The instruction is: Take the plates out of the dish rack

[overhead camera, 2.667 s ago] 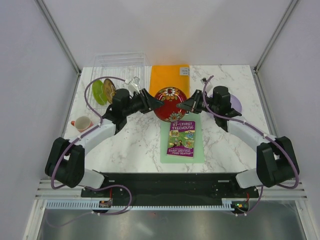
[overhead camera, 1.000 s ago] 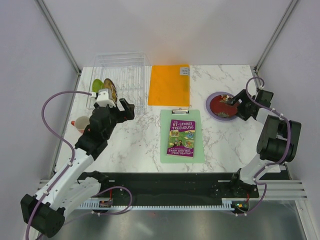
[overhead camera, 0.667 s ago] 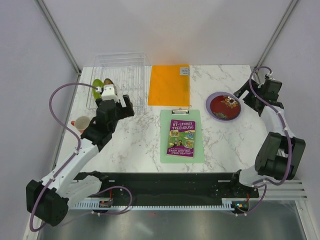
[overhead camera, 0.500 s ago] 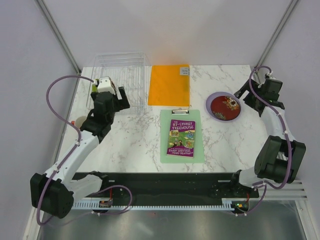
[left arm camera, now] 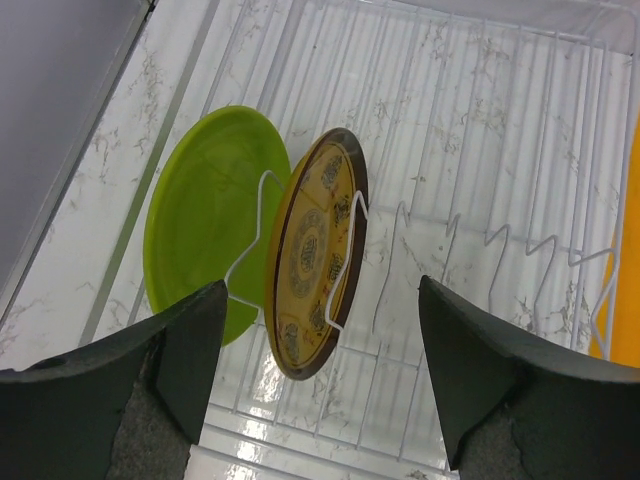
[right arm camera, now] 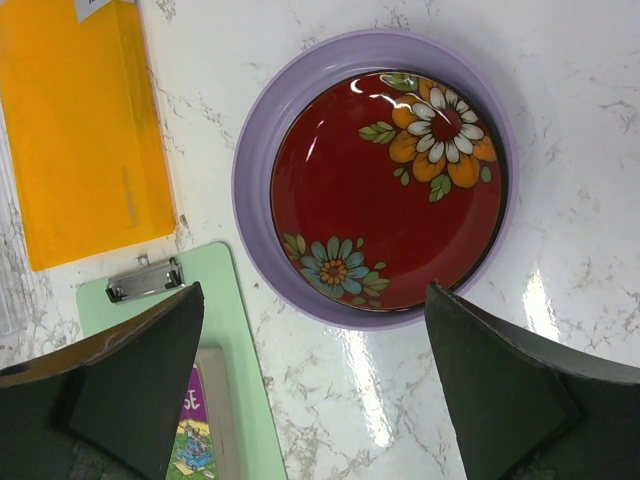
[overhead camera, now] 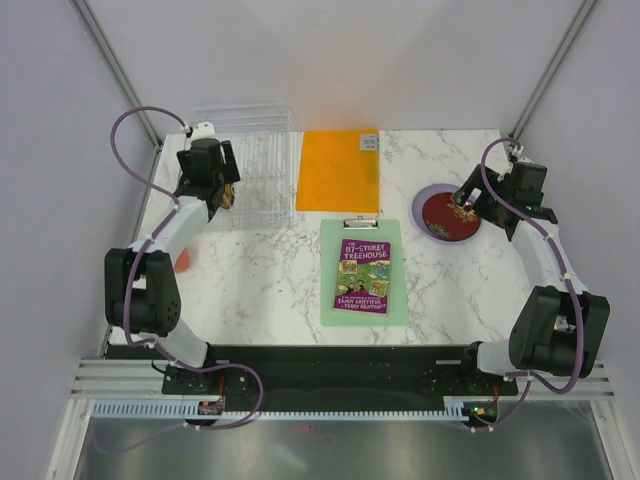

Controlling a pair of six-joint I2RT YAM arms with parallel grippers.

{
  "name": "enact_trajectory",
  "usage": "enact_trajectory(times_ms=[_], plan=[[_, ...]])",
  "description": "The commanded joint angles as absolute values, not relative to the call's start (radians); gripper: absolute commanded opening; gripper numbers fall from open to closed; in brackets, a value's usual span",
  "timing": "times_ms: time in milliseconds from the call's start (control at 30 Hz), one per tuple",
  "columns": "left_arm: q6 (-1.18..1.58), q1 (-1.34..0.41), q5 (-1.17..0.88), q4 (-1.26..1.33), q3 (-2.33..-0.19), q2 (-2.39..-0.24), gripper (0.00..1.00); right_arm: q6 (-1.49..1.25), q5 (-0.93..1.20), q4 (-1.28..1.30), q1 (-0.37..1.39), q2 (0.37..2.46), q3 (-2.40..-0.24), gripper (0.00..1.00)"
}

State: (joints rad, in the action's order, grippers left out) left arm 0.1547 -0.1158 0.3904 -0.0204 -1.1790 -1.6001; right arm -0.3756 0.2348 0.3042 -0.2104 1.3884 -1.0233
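The clear dish rack (overhead camera: 262, 160) stands at the table's back left. In the left wrist view, a lime green plate (left arm camera: 200, 225) and a yellow patterned plate (left arm camera: 315, 262) stand on edge between the rack's tines (left arm camera: 480, 240). My left gripper (left arm camera: 322, 370) hovers open over them, its fingers either side of the yellow plate's lower edge without touching it. At the right, the dark red patterned plate (right arm camera: 385, 190) lies nested in the lilac plate (right arm camera: 262, 255) on the table. My right gripper (right arm camera: 315, 395) hangs open just above them, holding nothing.
A flat orange sheet (overhead camera: 340, 170) lies beside the rack. A green clipboard with a purple book (overhead camera: 362, 272) sits mid-table. A bit of the orange cup (overhead camera: 185, 263) shows beside the left arm. Both arms stretch along the table's sides.
My left arm swung back over the rack and now stands above the two upright plates. My right gripper set the red plate into the lilac plate, pulled off, then drifted back over them.
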Motion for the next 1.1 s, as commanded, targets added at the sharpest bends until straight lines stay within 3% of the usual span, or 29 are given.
enact_trajectory(times_ms=[0,367,533,567,600,667,700,1067], plan=[[0.13,-0.104,0.406,0.005,-1.288,-1.669,0.82,-0.353,0.242,0.29,-0.21,1.374,-1.023,0.98],[0.156,-0.078,0.428,-0.052,-1.313,-1.778,0.75,-0.357,0.281,0.275,-0.21,1.399,-1.017,0.98],[0.164,-0.074,0.42,-0.057,-1.31,-1.805,0.51,-0.359,0.287,0.273,-0.209,1.402,-1.015,0.98],[0.172,-0.072,0.422,-0.058,-1.307,-1.805,0.34,-0.359,0.287,0.273,-0.209,1.399,-1.014,0.98],[0.176,-0.072,0.423,-0.06,-1.307,-1.809,0.24,-0.359,0.288,0.272,-0.209,1.397,-1.012,0.98],[0.184,-0.072,0.431,-0.077,-1.31,-1.812,0.08,-0.359,0.287,0.27,-0.209,1.396,-1.012,0.98],[0.187,-0.072,0.437,-0.081,-1.312,-1.809,0.05,-0.359,0.287,0.27,-0.209,1.397,-1.011,0.98],[0.114,-0.103,0.574,-0.097,-1.357,-1.686,0.02,-0.359,0.296,0.265,-0.201,1.41,-1.005,0.98]])
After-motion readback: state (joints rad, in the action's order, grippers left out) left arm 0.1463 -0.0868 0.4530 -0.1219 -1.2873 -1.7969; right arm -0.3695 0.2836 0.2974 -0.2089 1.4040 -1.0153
